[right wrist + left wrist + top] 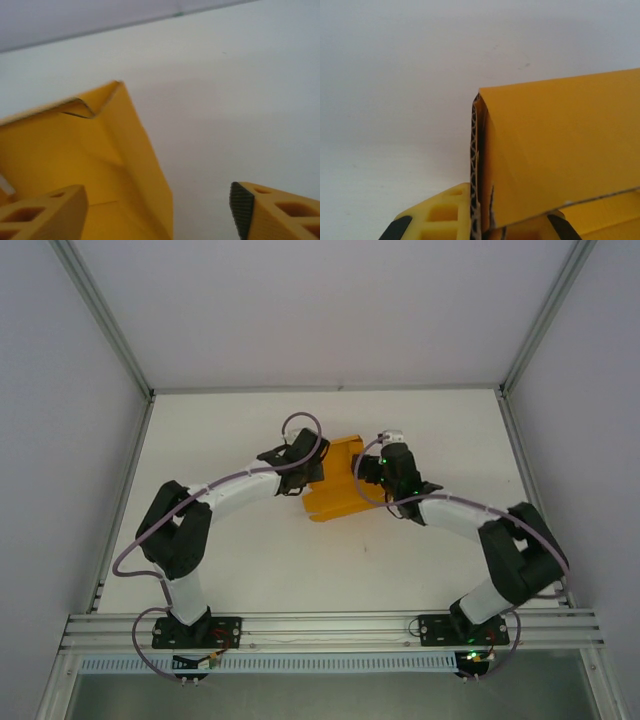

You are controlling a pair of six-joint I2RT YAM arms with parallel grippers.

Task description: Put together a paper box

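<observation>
Matte orange-yellow paper box (335,480), partly folded, at the middle of the smooth white table (300,570), corrugated edge showing, left jaws clamped on one wall, right jaws spread wide beside a creased flap.

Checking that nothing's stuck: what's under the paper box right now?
White table surrounds the paper box, whose edge the left gripper pinches. The patch directly beneath is covered by the card, so anything lying there cannot be seen.
</observation>
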